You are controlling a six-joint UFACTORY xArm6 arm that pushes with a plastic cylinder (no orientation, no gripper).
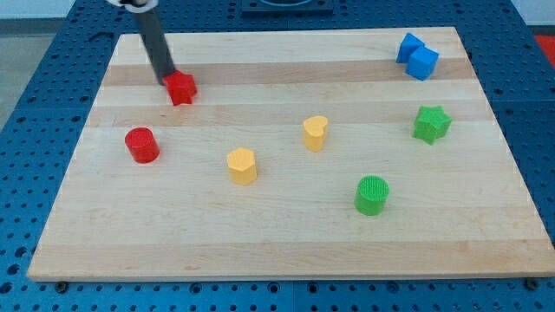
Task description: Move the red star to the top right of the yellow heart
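The red star (181, 87) lies near the view's top left of the wooden board (286, 243). The yellow heart (316, 133) stands near the board's middle, to the right of and lower than the star. My dark rod comes down from the view's top left, and my tip (164, 80) touches the star's upper left side.
A red cylinder (141, 145) stands at the left. A yellow hexagonal block (242, 165) sits left of the heart. A green cylinder (372, 195) is at lower right, a green star (431, 124) at right, two blue blocks (417, 56) at top right.
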